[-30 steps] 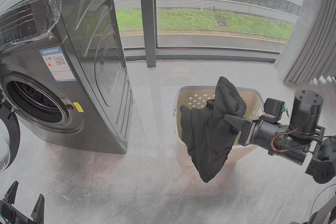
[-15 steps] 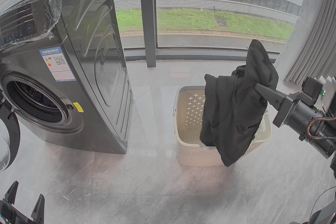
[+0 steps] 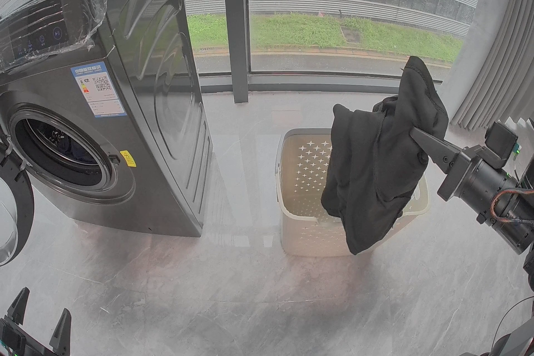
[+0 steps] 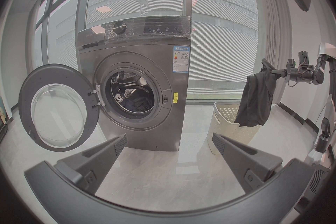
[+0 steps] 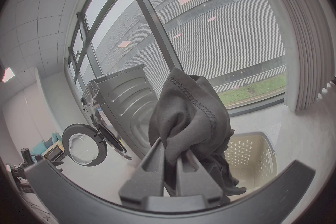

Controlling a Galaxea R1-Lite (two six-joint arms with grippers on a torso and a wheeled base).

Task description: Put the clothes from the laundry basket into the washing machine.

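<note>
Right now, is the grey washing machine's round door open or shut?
Open: the round glass door hangs swung aside on its hinge, leaving the drum opening with dark clothes exposed.

Floor (image 3: pixel 233 290): pale grey marbled tile, glossy.
Washing machine (image 3: pixel 150 112): stands on the floor at ten o'clock in the head view, round door swung open.
Laundry basket (image 3: pixel 295 240): cream, upright, at the machine's three o'clock, set apart from it.

No print can be read here: the washing machine (image 3: pixel 161 95) carries a white-and-blue label (image 3: pixel 98 89) (with a square code), a small yellow sticker (image 3: pixel 128 158) lower down, and a film-wrapped control panel (image 3: pixel 39 34) whose symbols are too small to read.
</note>
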